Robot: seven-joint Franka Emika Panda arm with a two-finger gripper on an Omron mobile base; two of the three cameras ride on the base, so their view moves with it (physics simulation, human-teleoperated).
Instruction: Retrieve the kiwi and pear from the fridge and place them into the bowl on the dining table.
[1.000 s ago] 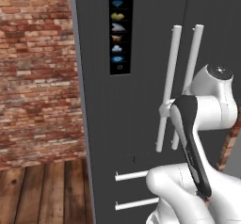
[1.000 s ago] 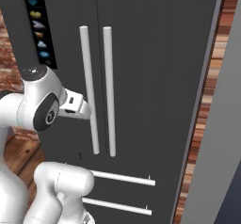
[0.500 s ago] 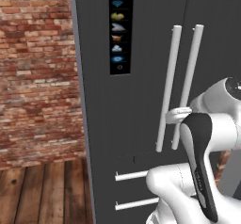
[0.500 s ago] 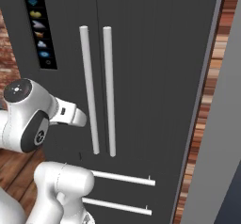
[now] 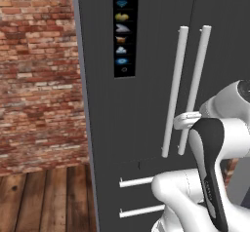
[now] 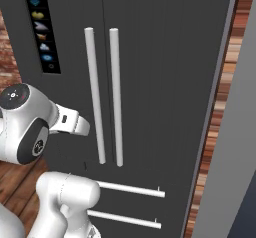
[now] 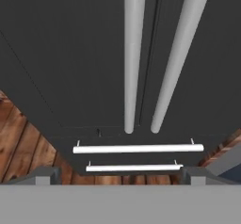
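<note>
A: Where do the fruit stand in all this?

B: Nowhere to be seen. The fridge (image 5: pixel 146 109) is shut, both upper doors flush, so the kiwi and pear are presumably behind them. The bowl and dining table lie somewhere outside these views.

A: So the step in hand is opening a door?

B: That's my reading. The two long white bar handles run side by side down the middle: the left handle (image 6: pixel 95 97) and the right handle (image 6: pixel 116 97), with the door seam between them. Below are two short drawer bars (image 7: pixel 139 148).

A: And the gripper?

B: The gripper (image 7: pixel 120 173) has its fingers spread wide with nothing between them. It looks along the door face, with the two bars running up ahead of it. In the right base view the wrist (image 6: pixel 70 123) sits just left of the left handle, apart from it.

A: What would make the grab go well?

B: Pick one bar only, centre the open fingers on it so the bar sits squarely between the pads, and stay clear of its neighbour, since the two run close together. Then pull in an arc around that door's outer hinge, not straight back, or the grip may slip.

A: Surroundings?

B: A brick wall (image 5: pixel 39 80) and wood floor (image 5: pixel 44 197) to the left.
</note>
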